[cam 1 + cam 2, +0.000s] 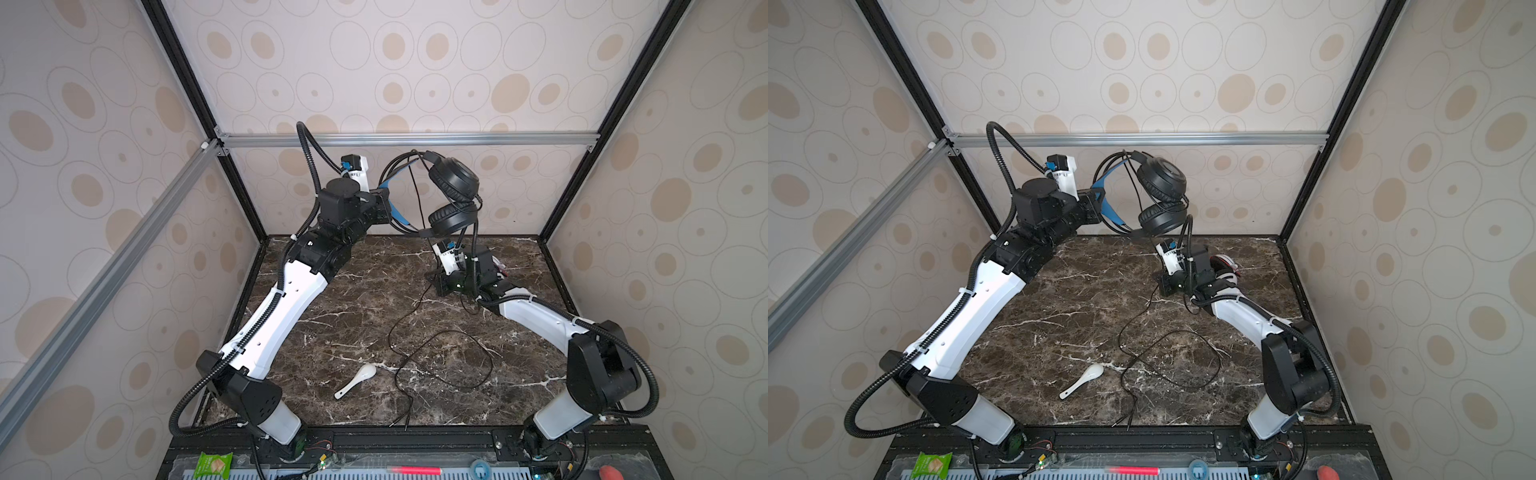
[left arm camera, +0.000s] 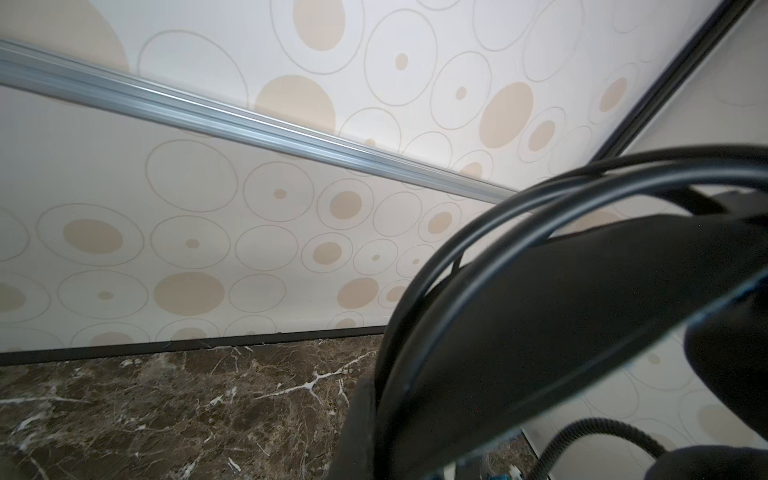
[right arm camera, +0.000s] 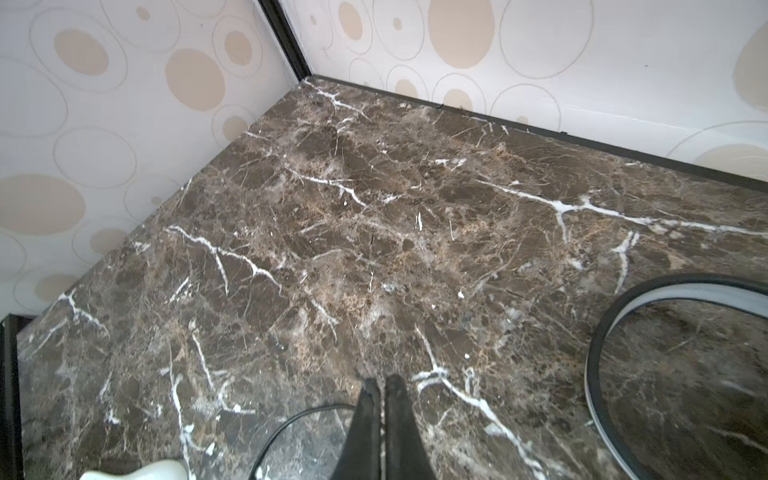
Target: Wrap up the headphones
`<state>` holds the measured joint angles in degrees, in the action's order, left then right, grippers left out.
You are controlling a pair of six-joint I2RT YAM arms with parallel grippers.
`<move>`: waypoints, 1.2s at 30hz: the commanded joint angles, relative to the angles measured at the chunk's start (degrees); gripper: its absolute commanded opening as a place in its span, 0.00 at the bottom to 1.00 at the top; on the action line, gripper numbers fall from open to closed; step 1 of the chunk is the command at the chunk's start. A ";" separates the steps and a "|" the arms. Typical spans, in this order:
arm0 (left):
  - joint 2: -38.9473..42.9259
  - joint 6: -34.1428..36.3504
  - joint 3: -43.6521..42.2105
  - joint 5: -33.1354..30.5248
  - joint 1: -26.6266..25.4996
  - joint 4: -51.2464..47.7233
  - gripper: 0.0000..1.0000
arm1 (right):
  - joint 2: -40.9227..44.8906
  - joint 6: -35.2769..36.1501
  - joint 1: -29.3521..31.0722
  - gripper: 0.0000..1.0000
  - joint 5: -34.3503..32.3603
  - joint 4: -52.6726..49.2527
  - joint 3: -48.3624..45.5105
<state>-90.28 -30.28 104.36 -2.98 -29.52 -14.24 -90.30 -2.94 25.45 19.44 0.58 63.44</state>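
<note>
black headphones, brown white-veined table, white spoon

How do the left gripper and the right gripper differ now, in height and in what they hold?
The left gripper is high in the air; the right gripper is low over the table. The left one clamps the black headphones by the headband; the right one seems to pinch only their thin cable. Both are shut.

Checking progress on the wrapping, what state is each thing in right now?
black headphones, lifted, held by headband
left gripper, shut on black headphones
black cable, tail looped on marble table
right gripper, shut on black cable
white spoon, lying on table
white-and-black headphones, on table, mostly hidden
</note>
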 commanded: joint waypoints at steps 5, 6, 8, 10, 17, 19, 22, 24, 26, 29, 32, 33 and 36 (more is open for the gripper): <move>0.78 -6.97 0.24 -11.90 1.48 7.30 0.00 | 7.15 6.25 4.82 0.00 -9.59 -9.51 -3.23; 0.47 -7.18 0.28 -12.60 1.57 7.14 0.00 | 7.84 7.01 5.74 0.00 -10.50 -10.39 -3.19; -0.45 -7.60 0.35 -14.39 1.57 6.86 0.00 | 9.34 9.00 8.14 0.00 -12.88 -12.72 -2.98; -1.10 -7.90 0.07 -15.50 1.59 7.07 0.00 | 10.67 10.57 10.24 0.00 -15.02 -14.63 -2.62; -2.71 -7.67 -1.70 -20.12 1.57 6.92 0.00 | 14.19 14.90 15.89 0.00 -21.02 -20.91 -0.51; -2.77 -7.31 -2.63 -21.36 1.60 7.22 0.00 | 14.93 16.11 17.01 0.00 -22.09 -22.54 0.62; -3.21 -5.98 -3.87 -22.30 1.65 7.89 0.00 | 15.59 18.30 18.70 0.00 -23.73 -24.94 2.82; -3.65 -5.22 -4.39 -23.25 1.59 7.26 0.00 | 15.42 20.11 19.79 0.00 -24.96 -26.70 4.78; -3.52 -4.41 -5.97 -24.13 1.59 7.41 0.00 | 14.99 21.58 20.54 0.00 -25.97 -28.52 7.02; -3.26 -3.35 -7.99 -25.38 1.48 7.39 0.00 | 14.42 23.21 20.60 0.00 -26.01 -30.39 10.05; -3.37 -1.80 -9.73 -27.19 1.05 6.73 0.00 | 13.65 25.00 20.78 0.00 -25.59 -31.62 12.86; -3.45 -1.09 -10.05 -27.73 0.62 6.60 0.00 | 13.30 25.48 20.77 0.00 -25.59 -32.06 13.68; -3.93 3.40 -10.45 -30.58 -1.46 5.79 0.00 | 11.90 26.99 20.76 0.00 -25.65 -33.04 15.91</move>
<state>-94.63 -29.85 92.75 -28.95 -29.36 -12.10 -77.14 20.69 45.69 -5.98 -29.41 77.08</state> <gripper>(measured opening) 0.073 0.050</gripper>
